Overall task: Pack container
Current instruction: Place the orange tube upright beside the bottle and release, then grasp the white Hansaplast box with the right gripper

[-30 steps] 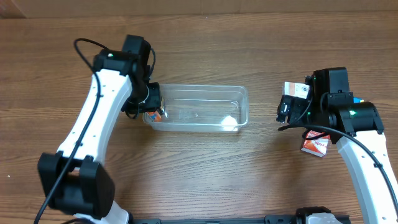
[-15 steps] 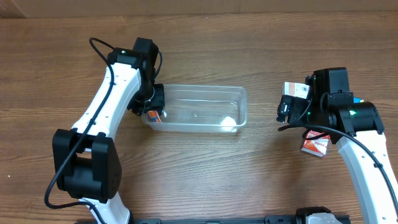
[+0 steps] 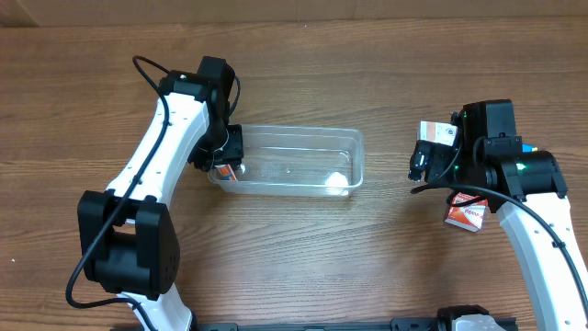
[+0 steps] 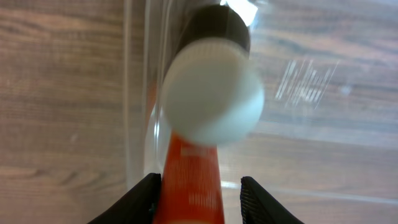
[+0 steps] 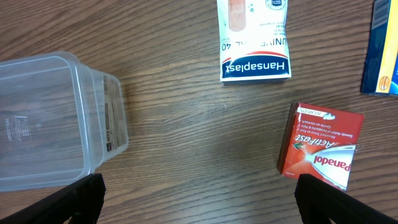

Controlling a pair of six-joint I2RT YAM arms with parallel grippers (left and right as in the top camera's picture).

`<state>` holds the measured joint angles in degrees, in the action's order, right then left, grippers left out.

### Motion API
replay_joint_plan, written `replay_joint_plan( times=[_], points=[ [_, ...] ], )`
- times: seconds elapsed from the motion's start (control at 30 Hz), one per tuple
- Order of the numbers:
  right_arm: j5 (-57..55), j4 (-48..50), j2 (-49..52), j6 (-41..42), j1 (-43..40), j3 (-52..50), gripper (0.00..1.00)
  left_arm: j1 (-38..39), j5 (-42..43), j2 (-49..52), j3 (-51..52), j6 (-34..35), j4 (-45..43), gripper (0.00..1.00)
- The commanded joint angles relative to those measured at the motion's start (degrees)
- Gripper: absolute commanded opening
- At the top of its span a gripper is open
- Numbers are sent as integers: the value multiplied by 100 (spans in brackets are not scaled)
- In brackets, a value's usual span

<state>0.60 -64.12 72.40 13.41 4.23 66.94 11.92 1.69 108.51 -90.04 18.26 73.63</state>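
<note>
The clear plastic container (image 3: 294, 136) lies at mid-table; its corner shows in the right wrist view (image 5: 37, 124) and its left wall in the left wrist view (image 4: 134, 93). My left gripper (image 3: 225, 156) hangs over the container's left end. An orange tube with a white cap (image 4: 208, 106) stands between its fingers, cap pointing up. The tube touches the left finger, with a gap at the right finger, so the gripper (image 4: 201, 199) is open. My right gripper (image 3: 421, 165) is wide open and empty (image 5: 199, 199) over bare wood right of the container.
A white light reflection shows in the container's right end. A white Hansaplast box (image 5: 255, 37) and a red Panadol box (image 5: 320, 146) lie right of the container. A blue box (image 5: 387, 46) shows at the right edge.
My left arm swung in and its gripper moved slightly down over the container's left end. The container slid a little to the left. The right arm has not moved.
</note>
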Motion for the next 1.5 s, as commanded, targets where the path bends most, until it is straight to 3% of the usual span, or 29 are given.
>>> replay_joint_plan(
  times=[0.0, 0.23, 0.33, 0.47, 0.63, 0.73, 0.93, 1.1, 1.47],
  points=[
    [-57, 15, -4, -28, 20, 170, 100, 22, 4, -50, -511, 11, 236, 44],
    [-55, 11, -4, -28, 20, 170, 100, -2, -367, -422, -1838, -26, 782, 59],
    [-55, -28, -4, -28, 20, 170, 100, -9, -702, -612, -2234, -20, 938, 74],
    [-59, -87, -4, -9, 20, 247, 100, -188, -658, -1158, -2472, -7, 907, 79],
    [-925, -356, 107, -9, 20, 1620, 100, -820, -636, -1891, -2476, 20, 728, 84],
    [-1290, -376, 575, -153, -116, 2413, 100, -1517, -289, -2092, -2476, 15, 643, 97],
    [-1034, -376, 2079, -455, -595, 2533, 100, -2371, 179, -1985, -2310, -28, 667, 100],
    [-780, -321, 3423, -625, -640, 2529, 100, -2391, 181, -1788, -2253, -26, 647, 100],
    [-437, -214, 4784, -787, -651, 2516, 100, -2391, 240, -1451, -2253, -26, 647, 100]
  ],
)
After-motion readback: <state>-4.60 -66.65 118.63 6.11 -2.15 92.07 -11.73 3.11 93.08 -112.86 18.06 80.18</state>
